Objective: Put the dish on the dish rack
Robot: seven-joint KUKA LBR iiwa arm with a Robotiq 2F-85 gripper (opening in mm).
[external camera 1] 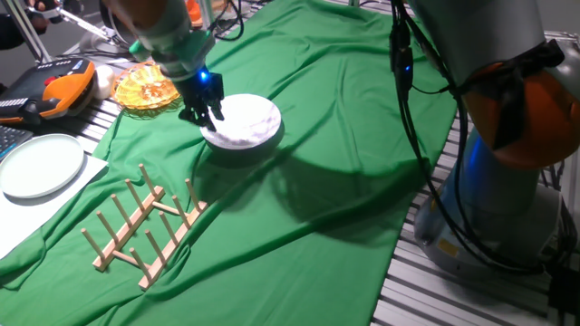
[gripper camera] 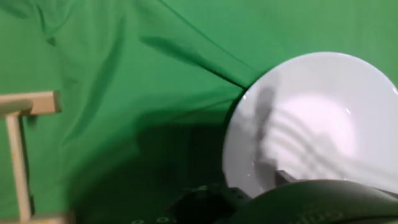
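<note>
The dish (external camera 1: 246, 122) is a plain white round plate seen against the green cloth at the back centre. My gripper (external camera 1: 201, 113) is at its left rim, with the fingers open at the edge. I cannot tell whether the dish rests on the cloth or is just off it. In the hand view the dish (gripper camera: 317, 118) fills the right side, and a dark finger tip (gripper camera: 285, 177) lies on its near rim above the hand's dark body. The dish rack (external camera 1: 145, 226), light wood with upright pegs, lies in front and to the left of the dish. One of its rails (gripper camera: 18, 124) shows at the left edge of the hand view.
A paler flat plate (external camera 1: 41, 165) sits on white paper at the left edge. An orange-yellow glass dish (external camera 1: 145, 89) stands behind my gripper. An orange and black device (external camera 1: 54, 91) lies at the far left. The arm's base (external camera 1: 507, 136) and cables stand to the right. The cloth (external camera 1: 344, 109) is wrinkled.
</note>
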